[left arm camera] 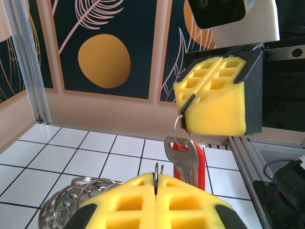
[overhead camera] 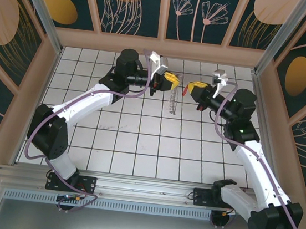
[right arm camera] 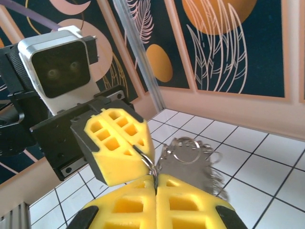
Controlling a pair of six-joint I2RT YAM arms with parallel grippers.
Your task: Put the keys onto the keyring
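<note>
Both grippers face each other, tips slightly apart, above the far middle of the tiled floor. My left gripper (overhead camera: 173, 83) (left arm camera: 156, 183) is shut on a thin wire loop of the keyring (overhead camera: 172, 101), whose bunch of silvery loops (left arm camera: 71, 198) (right arm camera: 193, 157) hangs below it. My right gripper (overhead camera: 193, 89) (right arm camera: 155, 185) is shut on a small split ring. From that ring dangles the key (left arm camera: 183, 155) (overhead camera: 185, 89), silver with a red part behind it, just beyond the left fingertips. The ring in the right jaws is a little apart from the left gripper's tips (right arm camera: 139, 153).
White tiled floor (overhead camera: 138, 146) lies below both arms. Patterned walls enclose it, the back wall (overhead camera: 166, 10) close behind the grippers, with an aluminium post (left arm camera: 28, 62) at the corner. The arms' bases and an aluminium rail (overhead camera: 144, 189) lie at the near edge.
</note>
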